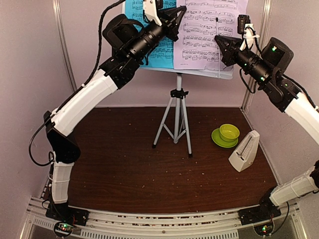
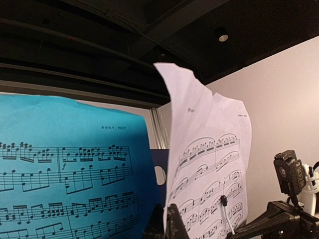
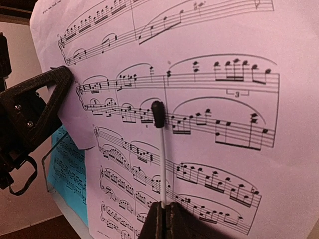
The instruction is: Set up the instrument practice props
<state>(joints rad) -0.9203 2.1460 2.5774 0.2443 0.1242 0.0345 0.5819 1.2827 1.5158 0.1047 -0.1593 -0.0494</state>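
The music stand's pale desk (image 1: 199, 72) stands on grey tripod legs (image 1: 177, 122) at the back. A cyan sheet (image 1: 134, 12) leans on it at the left and a lilac sheet (image 1: 209, 35) at the right. My left gripper (image 1: 179, 12) is shut on the lilac sheet's left edge (image 2: 174, 199); its fingers (image 2: 182, 224) show at the bottom of the left wrist view. My right gripper (image 1: 218, 41) is shut on a thin white stick with a black tip (image 3: 162, 164), held upright in front of the lilac sheet (image 3: 224, 149). The cream metronome (image 1: 245, 152) stands on the table at the right.
A lime-green cup and saucer (image 1: 227, 134) sit just behind the metronome. Pale walls close in on both sides. The left gripper (image 3: 35, 109) also shows in the right wrist view, beside the cyan sheet (image 3: 72, 164).
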